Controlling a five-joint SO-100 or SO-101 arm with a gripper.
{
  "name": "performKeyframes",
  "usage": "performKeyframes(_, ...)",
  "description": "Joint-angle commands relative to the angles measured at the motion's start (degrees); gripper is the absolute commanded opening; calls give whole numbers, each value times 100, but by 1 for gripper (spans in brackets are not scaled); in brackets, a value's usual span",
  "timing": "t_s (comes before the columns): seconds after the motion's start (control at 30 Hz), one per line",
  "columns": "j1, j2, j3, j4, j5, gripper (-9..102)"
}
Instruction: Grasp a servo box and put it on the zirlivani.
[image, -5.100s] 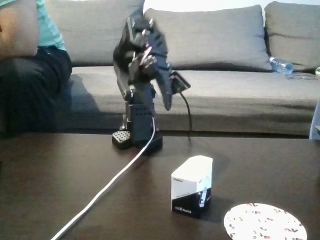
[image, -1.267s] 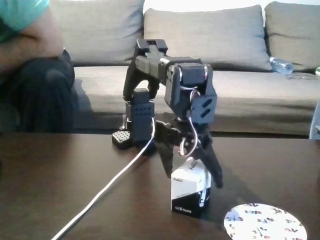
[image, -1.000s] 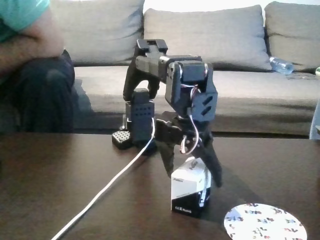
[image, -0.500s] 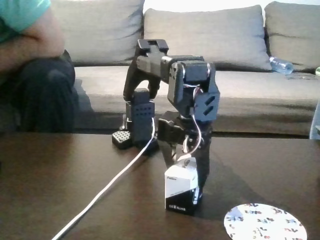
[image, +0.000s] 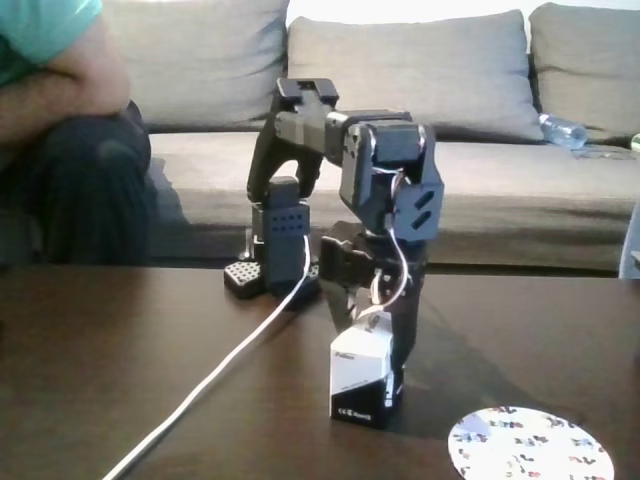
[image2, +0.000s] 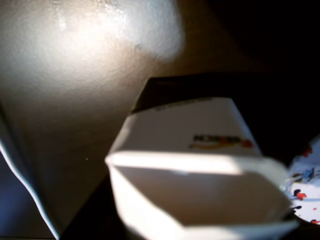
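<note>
The servo box (image: 358, 376), white on top and black below, stands on the dark table near the front of the fixed view. My gripper (image: 368, 345) comes down on it from above, and its black fingers (image: 405, 335) are shut on the box's upper half, one on each side. The zirlivani (image: 530, 446), a flat white speckled disc, lies on the table to the right of the box, a short gap away. In the wrist view the servo box (image2: 190, 150) is seen from very close, and an edge of the zirlivani (image2: 307, 187) shows at the right.
A white cable (image: 220, 370) runs from the arm's base (image: 275, 255) to the table's front left. A seated person (image: 60, 110) is at the far left, in front of a grey sofa (image: 450, 80). A water bottle (image: 562, 131) lies on the sofa seat.
The fingers, spread wide over the box a second ago, have closed on it. The box has shifted a little to the left and turned slightly.
</note>
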Motion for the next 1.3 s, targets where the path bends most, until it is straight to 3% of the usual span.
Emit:
performKeyframes(0.0, -9, 97, -220, 158, 9, 16)
performKeyframes(0.27, -70, 220, -835, 448, 167, 16)
performKeyframes(0.7, -563, 2593, 149, 448, 202, 17)
performKeyframes(1.27, -993, 501, -2074, 448, 817, 17)
